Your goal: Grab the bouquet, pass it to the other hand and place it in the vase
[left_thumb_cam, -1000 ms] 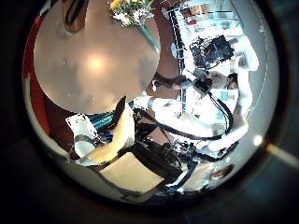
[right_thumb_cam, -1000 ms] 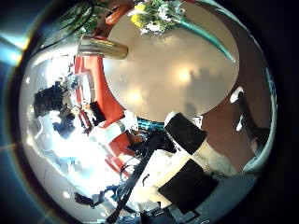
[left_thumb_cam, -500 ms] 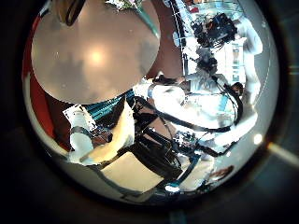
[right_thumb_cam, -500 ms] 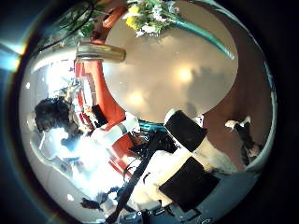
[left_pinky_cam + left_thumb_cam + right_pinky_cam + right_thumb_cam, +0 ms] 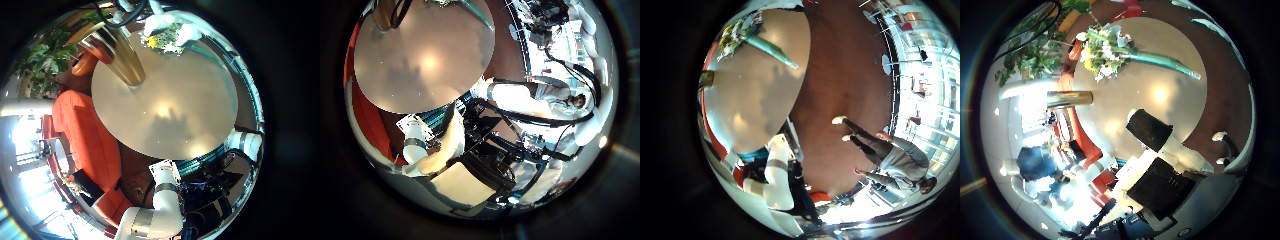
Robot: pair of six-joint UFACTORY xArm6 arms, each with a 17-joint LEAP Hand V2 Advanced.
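We see a round table (image 5: 1175, 100) with the bouquet (image 5: 1110, 52) lying flat on it, its flowers toward the table's edge and its teal wrapped stem (image 5: 1165, 64) pointing across the top. The vase (image 5: 1068, 98), a metallic cylinder, stands on the same table near the flowers but apart from them. Both hands hang above the table, well clear of the bouquet. We cannot tell how the fingers of either hand are set.
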